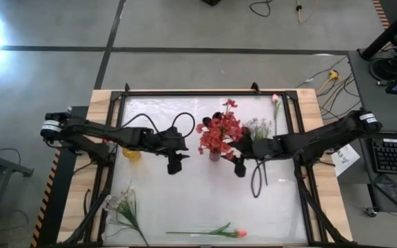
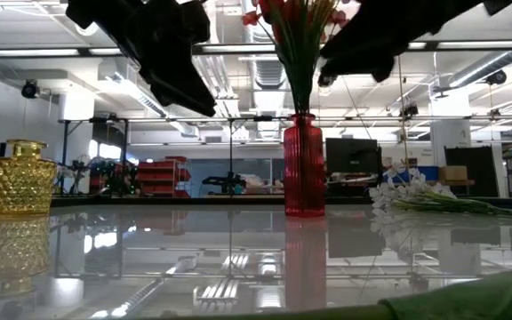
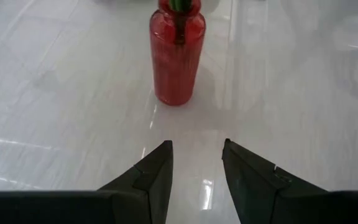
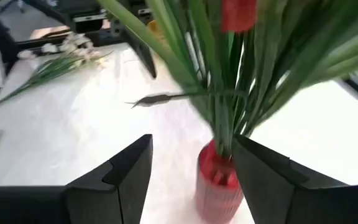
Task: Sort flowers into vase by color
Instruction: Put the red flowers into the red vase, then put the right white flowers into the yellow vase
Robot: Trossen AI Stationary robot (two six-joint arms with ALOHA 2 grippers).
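At mid-worktop stands the red vase (image 2: 304, 165), upright, already holding a bunch of red sprays (image 1: 219, 132). Both arms flank it. The left tool (image 3: 196, 163) hangs just left of the vase, fingers spread, nothing between them. The right tool (image 4: 191, 163) hangs just right of the vase, beside the green stems, fingers likewise spread and empty.

Unsorted stock lies flat on the white worktop (image 1: 185, 200):
- white spray (image 1: 259, 127), far right, just beyond the right arm;
- pink bud (image 1: 275, 100), far right corner, stem running near-to-far;
- a pale spray (image 1: 119, 204), near left corner;
- a pink-headed stem (image 1: 212, 232), near edge, long axis left-to-right, head to the right.

A yellow glass vase (image 2: 21, 178) stands at the left, under the left arm, apparently empty.

Judgement: the white spray lies closest to the right tool, on its far side, so that arm is better placed for it. The near-edge stem lies crosswise between both arms, well apart from either.
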